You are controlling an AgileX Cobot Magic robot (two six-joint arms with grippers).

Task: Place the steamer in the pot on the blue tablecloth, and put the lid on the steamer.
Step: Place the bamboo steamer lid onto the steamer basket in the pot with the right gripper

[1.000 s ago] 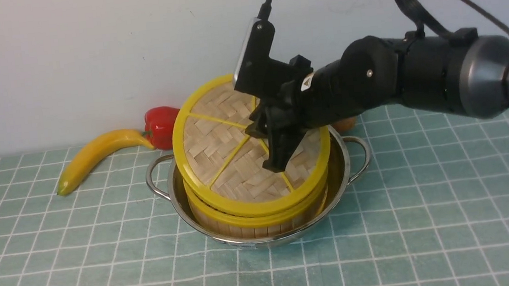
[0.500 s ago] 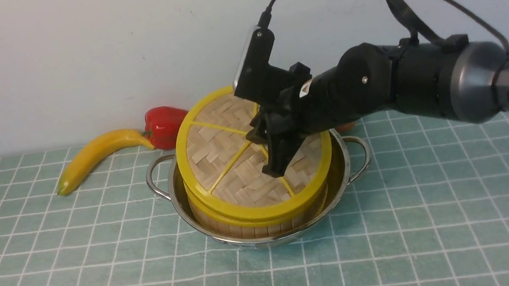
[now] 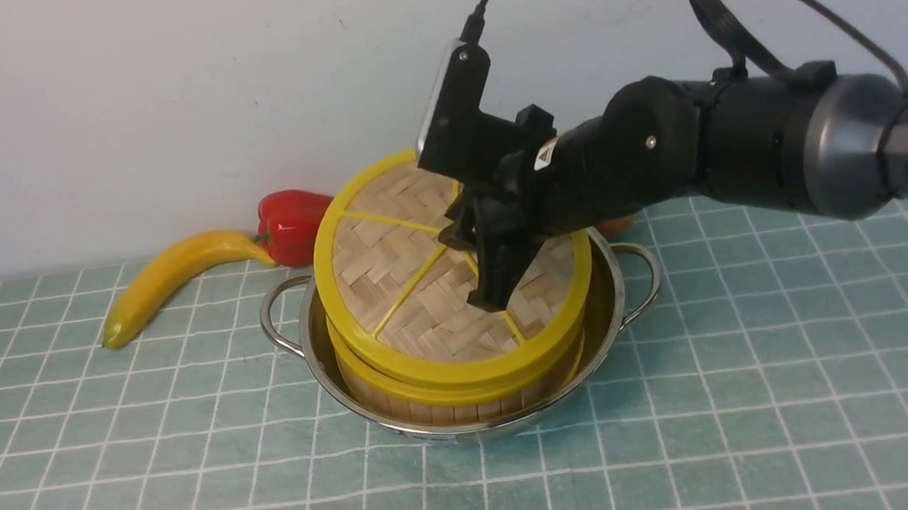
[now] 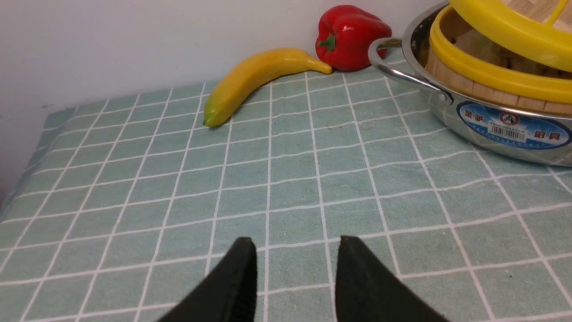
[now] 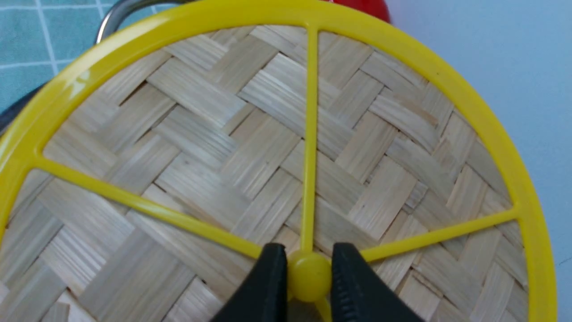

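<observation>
From the front: has lowered the lid (image 3: 399,293) toward the steamer (image 3: 444,412) over the last second, carrying it by the centre knob (image 5: 309,275) in the right fingers (image 3: 498,280). Holds it tilted, with the near edge down at the steamer's yellow rim and the far edge raised. Against a second ago, shows a lower far edge and less gap at the near side. Against half a second ago, shows almost no difference, so probably settling now rather than travelling. Finds the steamer already seated in the pot (image 3: 618,314), on the blue tablecloth (image 3: 767,391) about mid-desk, nearer the far edge. Judging by that, leaves the first half of the task done and the second nearly so: calls for levelling the lid, then letting go. Keeps a banana (image 3: 165,279) and a red pepper (image 3: 288,221) along the far edge, toward the desk's left side, same as before.

From the left wrist: shows the left fingers (image 4: 232,286) released and parted over bare tablecloth, well apart from the pot. Shows a gap between the lid's rim and the steamer's rim on this side, so not seated yet.

From the right wrist: shows the right fingers clenched on the knob, one on each side and touching it. Looks across the woven top and yellow spokes, with nothing seen of the steamer underneath.
</observation>
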